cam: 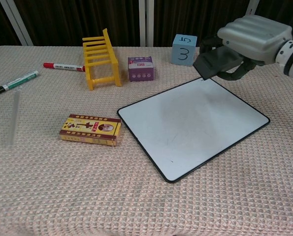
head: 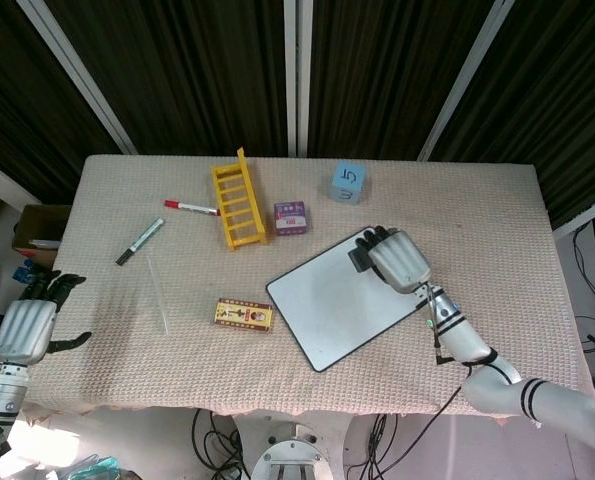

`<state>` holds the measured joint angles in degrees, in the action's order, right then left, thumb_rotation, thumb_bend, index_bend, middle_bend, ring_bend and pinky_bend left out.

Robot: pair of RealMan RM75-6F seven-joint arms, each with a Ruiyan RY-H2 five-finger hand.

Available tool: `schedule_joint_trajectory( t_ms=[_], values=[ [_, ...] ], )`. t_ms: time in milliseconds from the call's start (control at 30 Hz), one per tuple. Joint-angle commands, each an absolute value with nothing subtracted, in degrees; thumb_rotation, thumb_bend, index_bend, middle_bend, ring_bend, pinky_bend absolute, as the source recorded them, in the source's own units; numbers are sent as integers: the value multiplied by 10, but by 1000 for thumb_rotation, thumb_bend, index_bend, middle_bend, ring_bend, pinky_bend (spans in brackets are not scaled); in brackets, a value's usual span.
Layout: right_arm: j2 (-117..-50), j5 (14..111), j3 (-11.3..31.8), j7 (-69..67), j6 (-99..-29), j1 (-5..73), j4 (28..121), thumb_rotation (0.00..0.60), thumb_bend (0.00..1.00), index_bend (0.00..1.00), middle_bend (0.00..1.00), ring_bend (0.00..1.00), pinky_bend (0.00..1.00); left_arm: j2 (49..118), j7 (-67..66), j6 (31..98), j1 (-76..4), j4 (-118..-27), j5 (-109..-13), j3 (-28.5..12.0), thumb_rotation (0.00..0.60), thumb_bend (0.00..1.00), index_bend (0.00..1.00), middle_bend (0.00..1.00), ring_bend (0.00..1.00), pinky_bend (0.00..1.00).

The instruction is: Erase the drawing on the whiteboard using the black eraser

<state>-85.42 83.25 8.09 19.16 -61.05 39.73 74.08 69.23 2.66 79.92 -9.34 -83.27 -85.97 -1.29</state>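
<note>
Nearest you, the whiteboard (cam: 193, 129) lies flat on the table, faint specks on its face. Over its far corner your right hand (cam: 252, 34) grips the black eraser (cam: 216, 63), lifted clear. Your left hand (head: 22, 330) rests at the table's left edge, fingers loosely apart, holding nothing.

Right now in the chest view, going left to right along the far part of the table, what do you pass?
Green marker → red marker → yellow ladder → purple box → blue cube → black eraser, held by the right hand above the whiteboard's far corner.
</note>
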Motion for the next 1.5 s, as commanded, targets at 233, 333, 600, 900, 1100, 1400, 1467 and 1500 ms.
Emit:
schedule_joint_trajectory(
  t_ms=[233, 333, 600, 900, 1100, 1400, 1467, 1500],
  values=[
    [-831, 728, 62, 178, -581, 332, 674, 600, 430, 983, 775, 668, 772, 689, 16, 804, -94, -839, -865, -12, 564, 109, 186, 181, 117, 194],
    [-843, 724, 57, 162, -574, 325, 647, 600, 430, 948, 765, 667, 772, 687, 12, 807, -92, -844, -864, -13, 560, 109, 186, 181, 118, 194],
    [-864, 729, 47, 124, -552, 319, 602, 600, 373, 644, 574, 502, 625, 685, -1, 804, -94, -854, -865, -12, 562, 109, 186, 181, 117, 194],
    [-828, 763, 34, 77, -552, 312, 640, 600, 119, 0, 0, 0, 0, 684, -6, 809, -94, -859, -866, -13, 565, 109, 186, 181, 118, 194],
    [-766, 803, 16, 74, -640, 266, 735, 600, 116, 0, 0, 0, 0, 681, -10, 810, -94, -864, -865, -15, 564, 109, 187, 181, 118, 194],
    [-681, 849, 11, 39, -854, 148, 810, 600, 111, 0, 0, 0, 0, 676, -23, 813, -97, -874, -860, -23, 565, 109, 187, 181, 117, 193],
    [-673, 844, 10, 23, -871, 128, 811, 600, 111, 0, 0, 0, 0, 675, -24, 812, -98, -875, -858, -24, 564, 109, 187, 181, 118, 193],
    [-671, 841, 9, 18, -875, 121, 810, 600, 111, 0, 0, 0, 0, 676, -25, 812, -98, -875, -857, -25, 563, 109, 187, 181, 118, 193]
  ],
)
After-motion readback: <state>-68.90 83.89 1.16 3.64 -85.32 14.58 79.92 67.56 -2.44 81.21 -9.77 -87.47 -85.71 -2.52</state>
